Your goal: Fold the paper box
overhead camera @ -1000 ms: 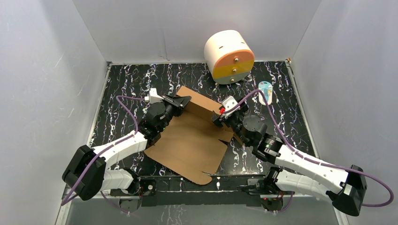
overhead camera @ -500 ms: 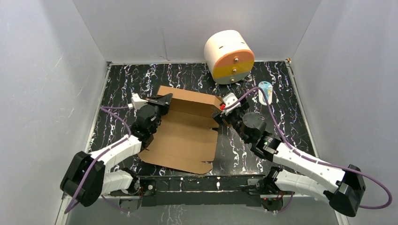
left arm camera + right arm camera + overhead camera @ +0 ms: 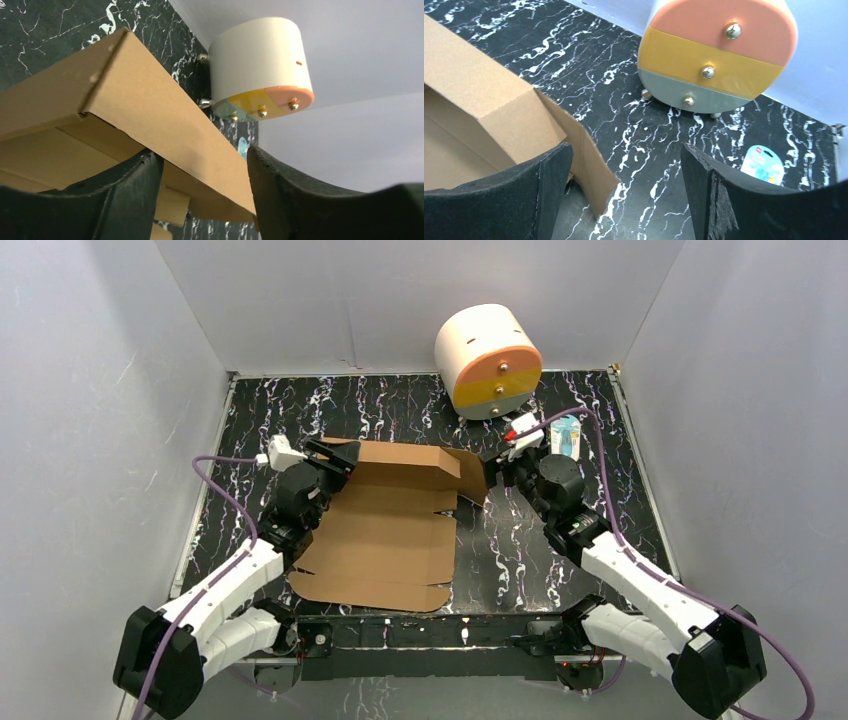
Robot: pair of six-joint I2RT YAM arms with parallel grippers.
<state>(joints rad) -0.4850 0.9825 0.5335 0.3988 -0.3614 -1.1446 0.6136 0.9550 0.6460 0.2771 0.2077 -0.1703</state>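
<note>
Right gripper [image 3: 492, 471] backed off the brown corrugated cardboard box [image 3: 385, 530]; we read both spread, left gripper [image 3: 335, 452] probably straddling its wall.

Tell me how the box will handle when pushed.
The box is probably stiff within panels but hinges at creases: its far flap stands up while the rest lies flat. Likely light, being thin sheet, so a push may slide it whole.

paper box [image 3: 385, 530] on the table [image 3: 520, 550], cylinder [image 3: 487, 360] behind it (rightward)
</note>
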